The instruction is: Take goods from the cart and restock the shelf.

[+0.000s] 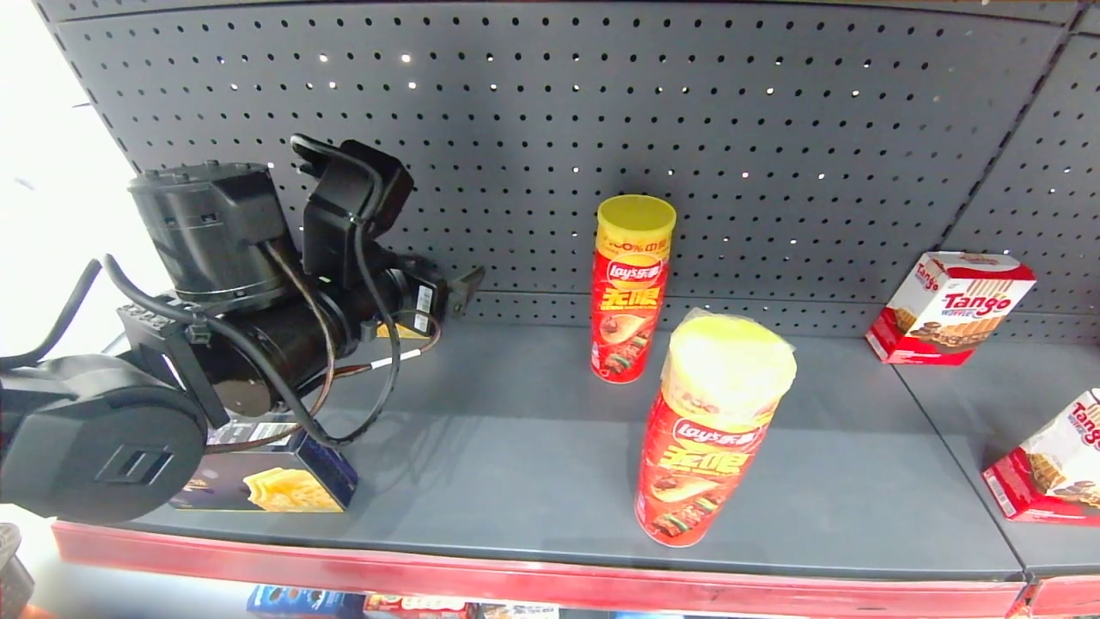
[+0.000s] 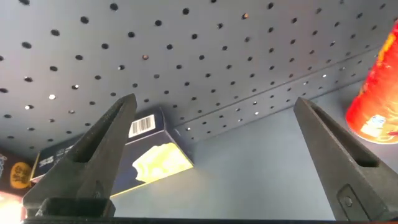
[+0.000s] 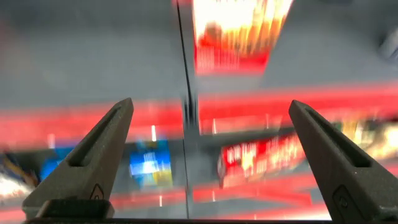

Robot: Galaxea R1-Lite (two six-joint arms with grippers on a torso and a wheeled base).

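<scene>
Dark-blue cracker box (image 2: 155, 162) (barcode in wrist view) 9 o'clock of chip can (image 2: 379, 93); left end effector (image 2: 214, 99) spread.

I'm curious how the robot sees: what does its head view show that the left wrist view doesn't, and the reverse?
Head view only: the left arm, the nearer chip can, wafer boxes on the right, the red shelf edge. Left wrist view only: its own two fingers spread open, and a barcode on a dark blue box. Both: the pegboard wall, grey shelf and a red chip can.
</scene>
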